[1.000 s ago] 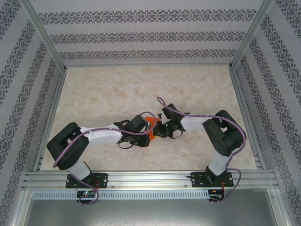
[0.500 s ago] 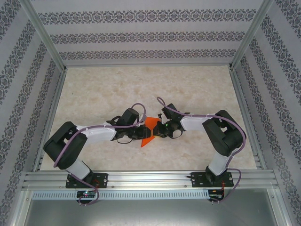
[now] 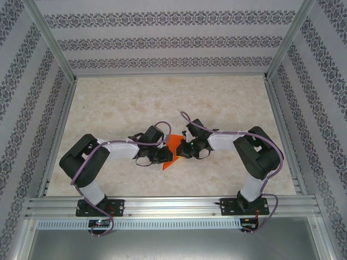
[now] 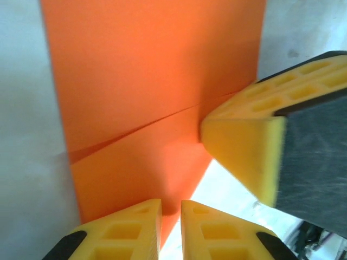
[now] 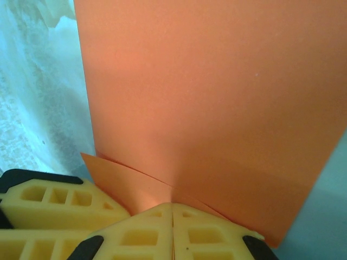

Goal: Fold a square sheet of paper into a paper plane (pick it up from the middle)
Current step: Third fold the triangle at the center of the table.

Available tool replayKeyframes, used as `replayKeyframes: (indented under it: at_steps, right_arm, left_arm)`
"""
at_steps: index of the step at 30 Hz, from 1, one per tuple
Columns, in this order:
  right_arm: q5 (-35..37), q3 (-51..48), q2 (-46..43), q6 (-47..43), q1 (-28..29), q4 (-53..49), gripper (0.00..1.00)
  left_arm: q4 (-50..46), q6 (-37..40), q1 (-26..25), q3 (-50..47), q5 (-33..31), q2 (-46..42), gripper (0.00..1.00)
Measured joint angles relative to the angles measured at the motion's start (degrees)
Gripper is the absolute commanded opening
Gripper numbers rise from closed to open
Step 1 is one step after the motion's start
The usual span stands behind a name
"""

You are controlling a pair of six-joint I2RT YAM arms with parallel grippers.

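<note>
The square sheet of paper point(image 3: 173, 145) is bright orange, partly folded, and lying on the table's middle between both grippers. My right gripper point(image 3: 182, 150) is shut on it; in the right wrist view its fingertips point(image 5: 172, 206) meet on a crease, and the paper point(image 5: 217, 97) extends above them. My left gripper point(image 3: 164, 156) sits at the paper's left side. In the left wrist view its jaws point(image 4: 171, 203) stand a narrow gap apart, with the edge of the paper point(image 4: 146, 81) in that gap. The right gripper's yellow finger point(image 4: 244, 146) presses the sheet's right edge there.
The marble-look tabletop point(image 3: 162, 97) is fenced by aluminium rails, with one across the near edge point(image 3: 173, 203). Patterned walls close the back and both sides. The two arms almost touch at the centre.
The left gripper has shifted slightly at the paper, leaving more orange uncovered from above. Its jaws have parted slightly. The right gripper has stayed put, still pinching the sheet.
</note>
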Motion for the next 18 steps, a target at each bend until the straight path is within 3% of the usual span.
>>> replayKeyframes:
  at_steps: [10,18]
  right_arm:
    - [0.0,0.1,0.1,0.0,0.0,0.0,0.08]
    - [0.0,0.2,0.1,0.0,0.0,-0.1,0.07]
  left_arm:
    - [-7.8,6.2,0.0,3.7,-4.4,-0.2,0.21]
    - [-10.2,6.8,-0.4,4.3,-3.7,-5.6,0.24]
